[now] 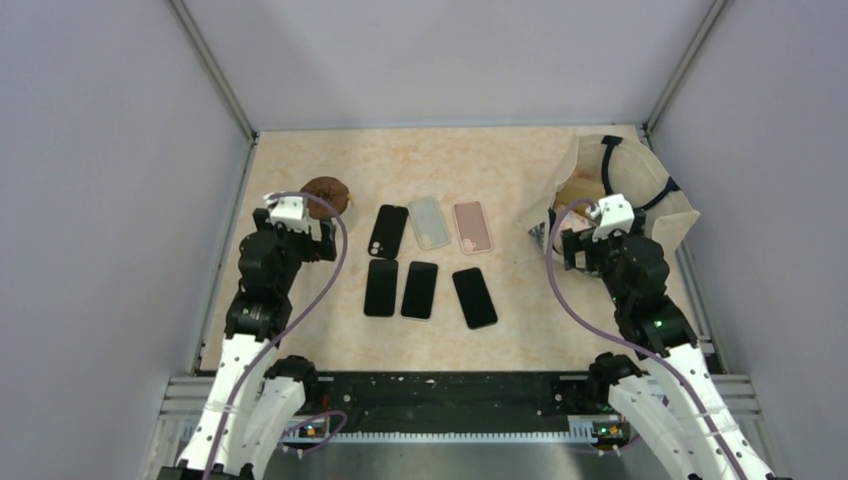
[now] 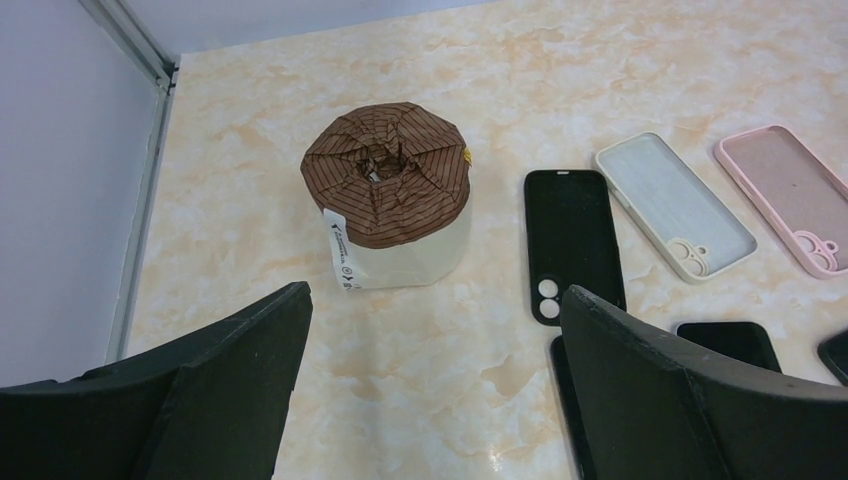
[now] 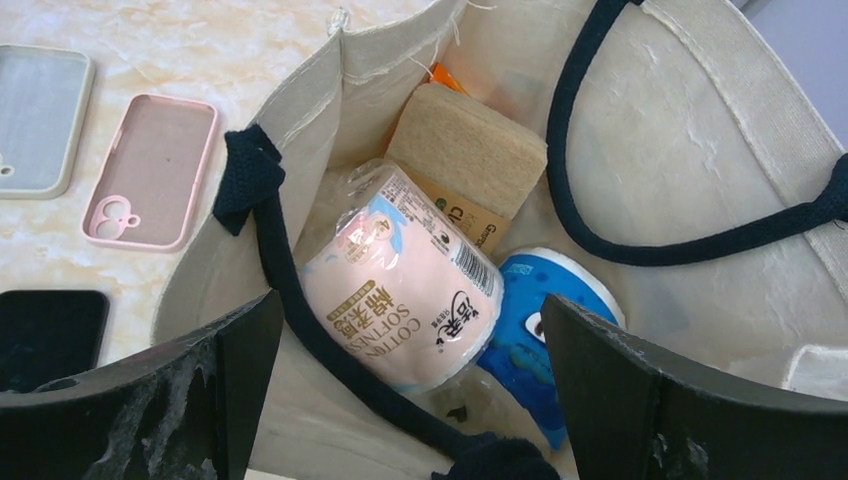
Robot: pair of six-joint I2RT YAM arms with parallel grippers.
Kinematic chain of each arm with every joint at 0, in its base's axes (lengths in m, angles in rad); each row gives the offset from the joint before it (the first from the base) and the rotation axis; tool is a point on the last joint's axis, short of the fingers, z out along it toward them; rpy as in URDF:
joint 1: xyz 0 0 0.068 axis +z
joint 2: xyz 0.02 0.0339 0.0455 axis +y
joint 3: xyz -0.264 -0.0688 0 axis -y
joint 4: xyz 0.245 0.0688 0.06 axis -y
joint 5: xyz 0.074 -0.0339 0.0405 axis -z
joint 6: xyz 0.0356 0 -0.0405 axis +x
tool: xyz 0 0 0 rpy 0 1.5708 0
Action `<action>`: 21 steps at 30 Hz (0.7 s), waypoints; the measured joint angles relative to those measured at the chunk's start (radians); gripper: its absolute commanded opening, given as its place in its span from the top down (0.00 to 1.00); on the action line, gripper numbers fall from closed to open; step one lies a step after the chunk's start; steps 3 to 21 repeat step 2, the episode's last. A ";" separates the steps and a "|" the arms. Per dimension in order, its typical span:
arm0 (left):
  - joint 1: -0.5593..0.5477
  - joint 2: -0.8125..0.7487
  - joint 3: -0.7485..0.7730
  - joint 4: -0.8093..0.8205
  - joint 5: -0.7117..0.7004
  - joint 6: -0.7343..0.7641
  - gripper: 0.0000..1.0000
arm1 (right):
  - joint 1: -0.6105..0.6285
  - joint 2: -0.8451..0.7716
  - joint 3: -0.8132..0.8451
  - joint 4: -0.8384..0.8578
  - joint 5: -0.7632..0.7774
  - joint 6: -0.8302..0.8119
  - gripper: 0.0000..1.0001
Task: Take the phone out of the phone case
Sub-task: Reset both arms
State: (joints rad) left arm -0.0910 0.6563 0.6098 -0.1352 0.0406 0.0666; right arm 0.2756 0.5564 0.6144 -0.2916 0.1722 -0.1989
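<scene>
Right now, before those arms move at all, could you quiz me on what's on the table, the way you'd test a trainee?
1. Choose: the phone case nearest the cloth bag is A pink, B green, C yellow.
2. True or false: the left gripper is holding something.
3. Fill in: the brown-topped roll stands by the ___ arm.
Key: 1 A. 2 False: the left gripper and the right gripper both stand open and empty. 3 left.
</scene>
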 measured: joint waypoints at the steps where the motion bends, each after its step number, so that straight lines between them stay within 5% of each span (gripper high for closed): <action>1: 0.000 -0.002 0.000 0.000 0.001 0.003 0.01 | 0.000 0.000 -0.002 0.002 0.002 0.000 0.01; 21: 0.000 -0.002 0.000 0.000 0.002 0.003 0.01 | 0.000 0.000 -0.005 0.006 0.002 0.000 0.01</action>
